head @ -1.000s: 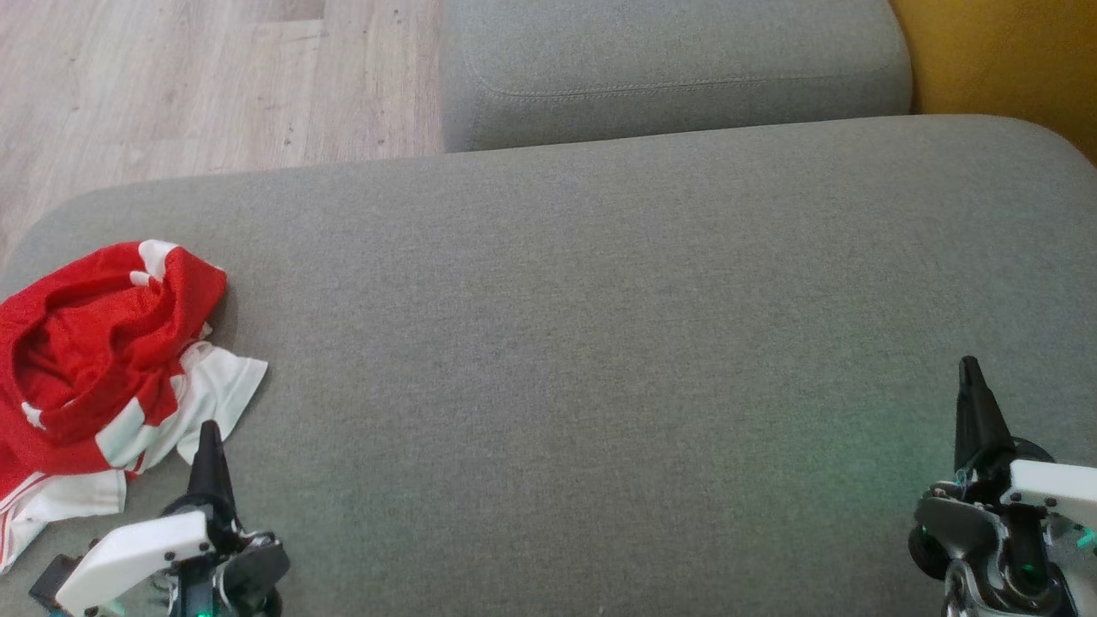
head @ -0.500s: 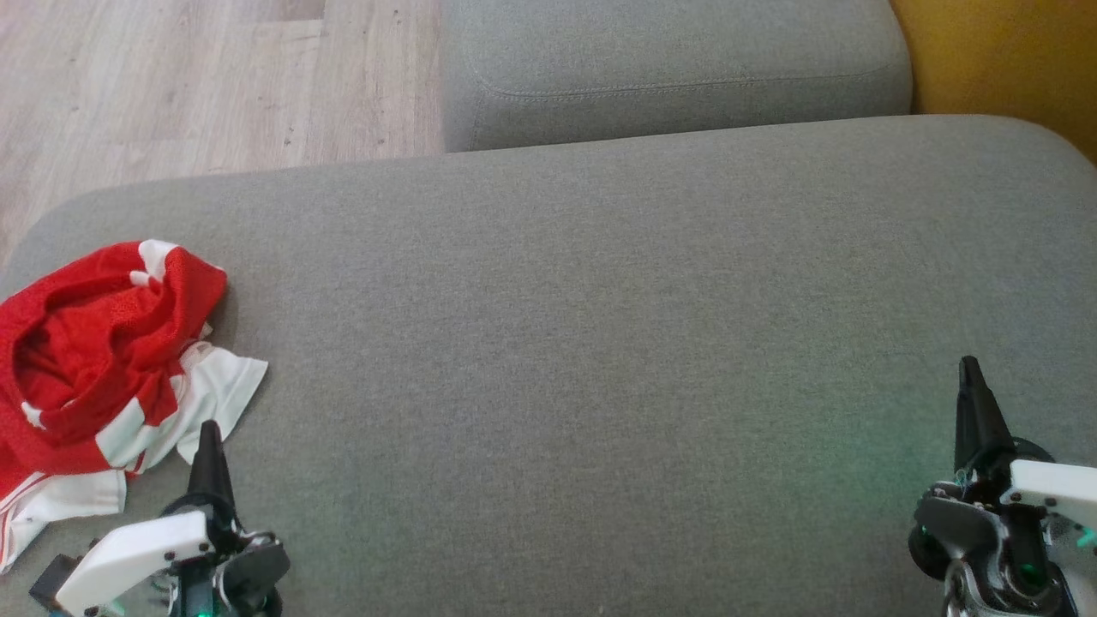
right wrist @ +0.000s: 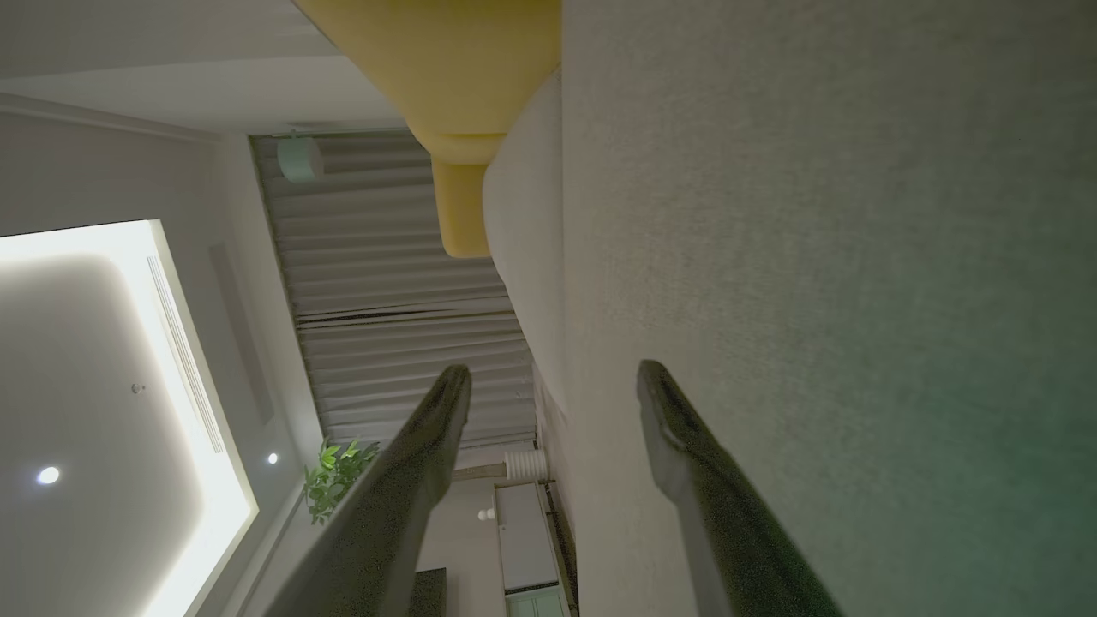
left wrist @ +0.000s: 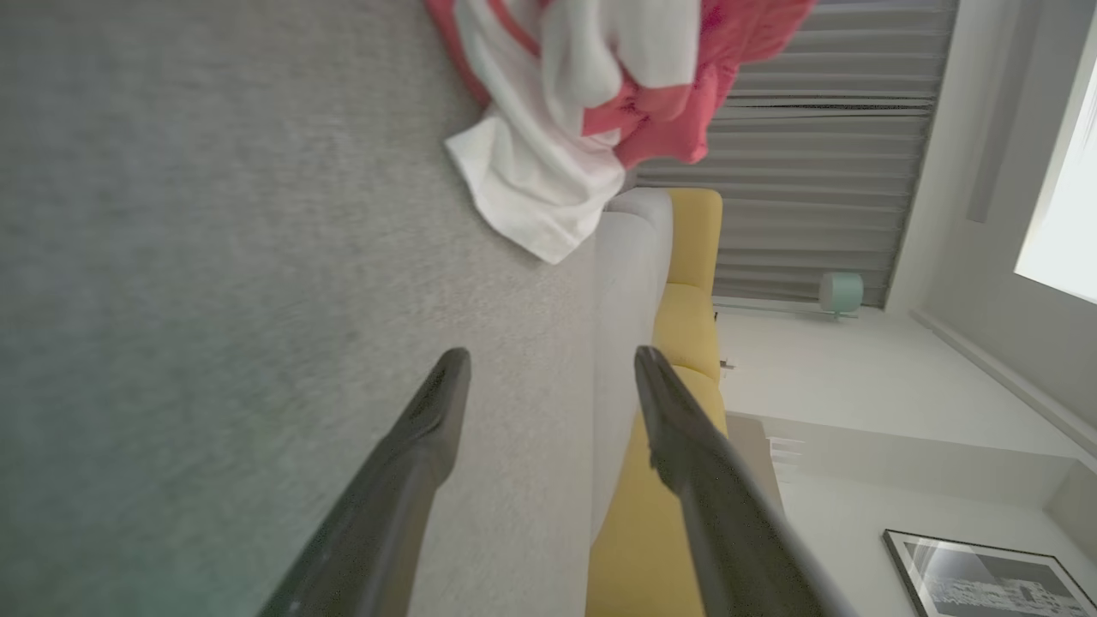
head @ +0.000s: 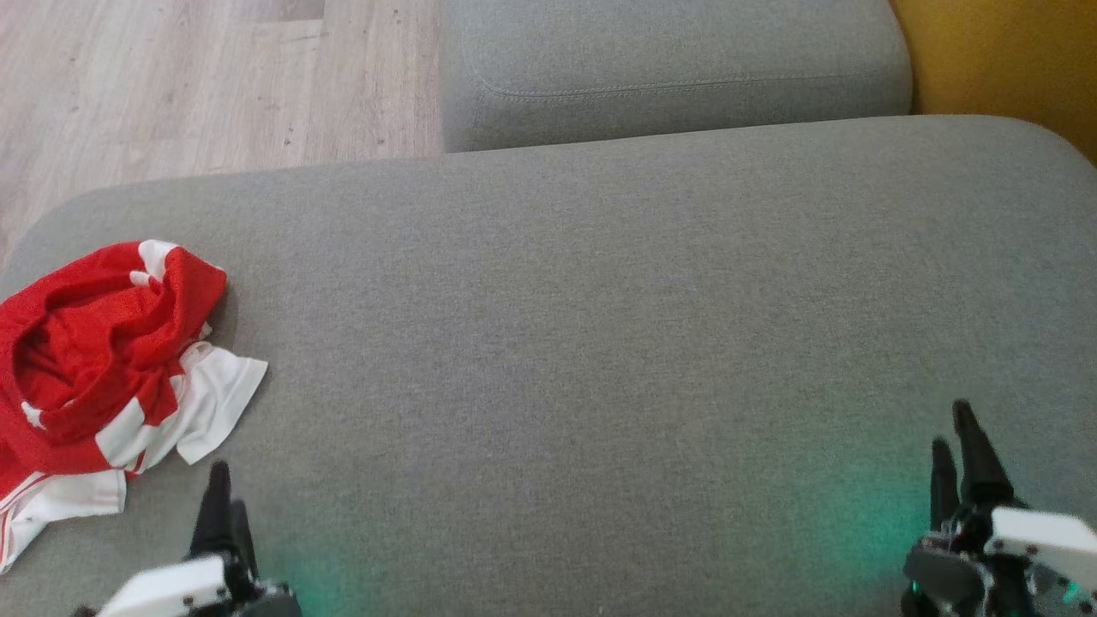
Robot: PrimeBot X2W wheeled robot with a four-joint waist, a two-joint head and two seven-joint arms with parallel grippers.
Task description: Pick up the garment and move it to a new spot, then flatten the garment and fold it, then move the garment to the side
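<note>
The garment (head: 94, 351) is soft cloth. Its red part shows a fine, mesh-like knit with a faint sheen, and its white panels look smoother. The seat cushion (head: 600, 343) is grey woven upholstery, matt and slightly coarse. The farther cushion (head: 668, 60) has the same cloth, with a stitched seam. The floor (head: 171, 86) is pale wood-look planking, matt, with visible grain. The yellow upholstery (head: 1011, 60) is matt cloth too. The left gripper (left wrist: 550, 360) and the right gripper (right wrist: 555, 370) have dark, smooth fingers (left wrist: 403, 480) with a dull sheen; plastic or rubber, I cannot tell. Their shells (head: 1041, 536) are smooth white plastic. The curtain (right wrist: 403, 283) is pleated grey cloth.
</note>
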